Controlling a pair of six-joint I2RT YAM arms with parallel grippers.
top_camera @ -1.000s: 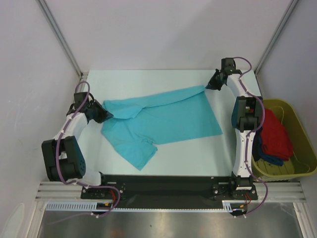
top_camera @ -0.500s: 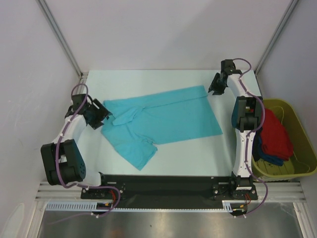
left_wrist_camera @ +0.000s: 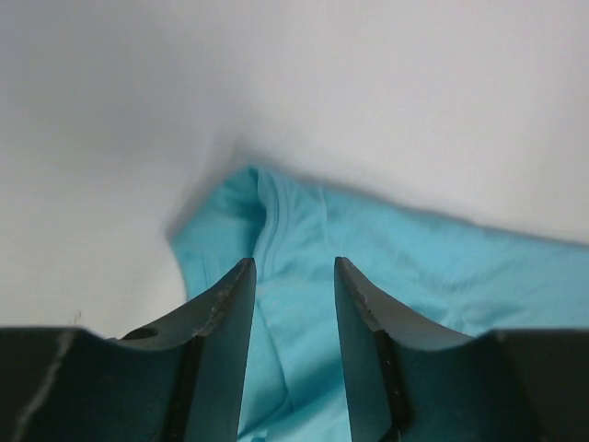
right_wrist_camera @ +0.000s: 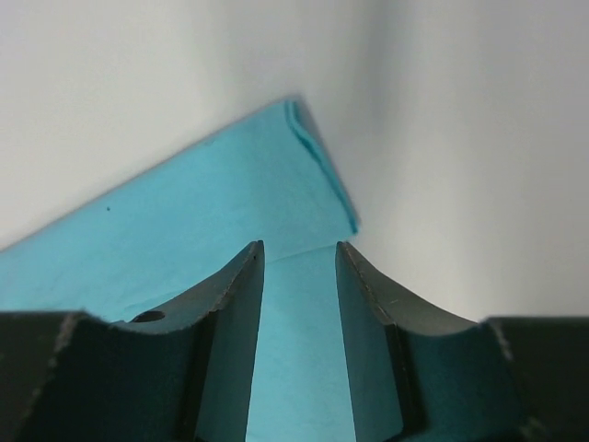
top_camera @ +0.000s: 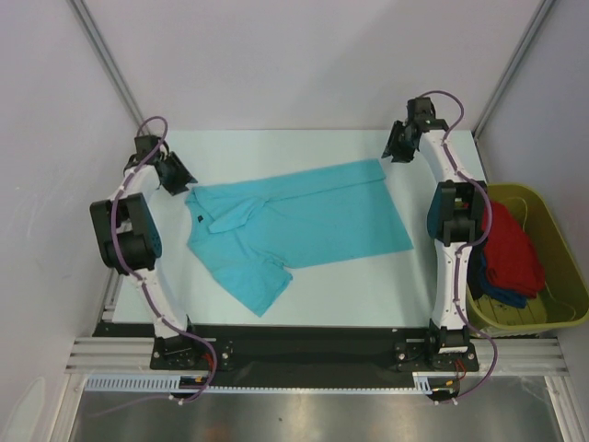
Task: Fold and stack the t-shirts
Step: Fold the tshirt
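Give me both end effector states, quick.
Left end effector: open, holding nothing, at an edge of the turquoise t-shirt.
Right end effector: open, holding nothing, at a far corner of the same shirt.

left wrist: turquoise shirt [left_wrist_camera: 414,267] soft and blurred, running off the right and bottom edges, part lost behind the left tool [left_wrist_camera: 292,267] | right wrist: same shirt cut at left and bottom | top: blue shirt [top_camera: 490,293] mostly buried under red shirt [top_camera: 511,253], tub [top_camera: 529,318] partly behind right arm [top_camera: 453,239], label [top_camera: 200,218] too small to read
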